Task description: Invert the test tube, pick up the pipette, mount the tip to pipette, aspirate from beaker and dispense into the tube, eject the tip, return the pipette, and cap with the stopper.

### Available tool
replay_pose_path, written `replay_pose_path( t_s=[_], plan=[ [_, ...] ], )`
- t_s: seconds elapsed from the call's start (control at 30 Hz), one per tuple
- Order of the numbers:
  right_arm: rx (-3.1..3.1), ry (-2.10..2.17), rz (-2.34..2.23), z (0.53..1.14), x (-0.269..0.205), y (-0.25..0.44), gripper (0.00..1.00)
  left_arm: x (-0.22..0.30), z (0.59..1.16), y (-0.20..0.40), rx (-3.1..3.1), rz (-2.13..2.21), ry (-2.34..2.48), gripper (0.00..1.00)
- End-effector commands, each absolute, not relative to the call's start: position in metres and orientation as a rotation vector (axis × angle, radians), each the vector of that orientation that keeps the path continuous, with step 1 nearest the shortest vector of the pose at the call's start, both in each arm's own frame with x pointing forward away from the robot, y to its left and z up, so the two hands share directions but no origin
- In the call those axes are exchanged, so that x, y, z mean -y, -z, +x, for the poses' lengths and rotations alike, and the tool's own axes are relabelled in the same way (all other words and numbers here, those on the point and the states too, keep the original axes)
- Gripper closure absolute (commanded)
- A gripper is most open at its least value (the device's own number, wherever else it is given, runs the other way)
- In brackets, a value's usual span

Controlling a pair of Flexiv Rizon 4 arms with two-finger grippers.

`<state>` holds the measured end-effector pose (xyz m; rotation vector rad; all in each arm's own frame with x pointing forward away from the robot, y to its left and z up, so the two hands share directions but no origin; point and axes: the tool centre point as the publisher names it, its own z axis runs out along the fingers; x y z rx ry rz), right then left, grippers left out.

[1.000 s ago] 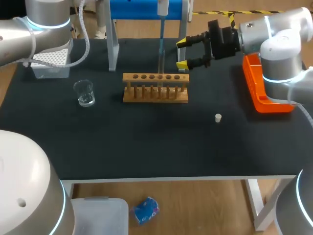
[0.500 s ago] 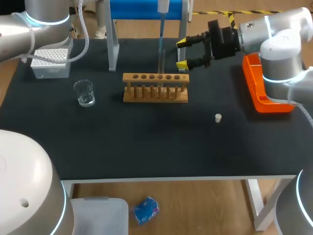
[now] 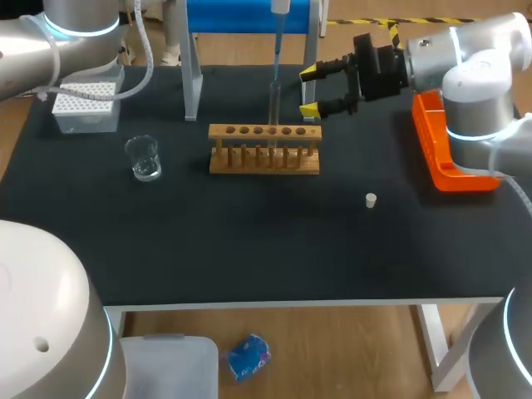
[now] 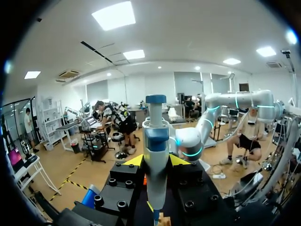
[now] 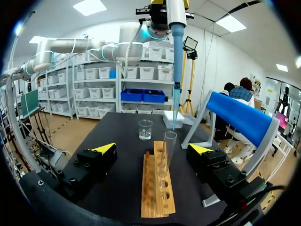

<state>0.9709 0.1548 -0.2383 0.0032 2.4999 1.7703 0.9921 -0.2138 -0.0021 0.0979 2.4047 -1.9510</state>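
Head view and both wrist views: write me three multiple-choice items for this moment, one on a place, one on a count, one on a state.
1. The white stopper lies: A on the bare table, right of the wooden rack; B in the rack; C in the orange tray.
2. How many test tubes stand in the rack: A none; B one; C three.
3. The right arm's jaws are: A shut on the tube; B shut on the stopper; C open, holding nothing.

Answers: A, the head view shows it alone on the black tabletop. B, a single test tube stands upright in the rack. C, the yellow tips stand wide apart, clear of the tube.
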Motion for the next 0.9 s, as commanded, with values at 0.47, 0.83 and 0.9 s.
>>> replay_pose_path(
  t_s=[0.47,0.83,0.9],
  plan=[
    [-2.500,-1.770,0.002,0.971,-0.155,0.239,0.00,0.153,0.949,-0.027,-2.398,0.070,1.820,1.00],
    [-2.500,-1.770,0.002,0.971,-0.155,0.239,0.00,0.114,0.903,0.031,-2.373,0.070,1.883,1.00],
    [-2.500,-1.770,0.002,0.971,-0.155,0.239,0.00,0.113,0.896,0.042,-2.375,0.072,1.895,1.00]
  ],
)
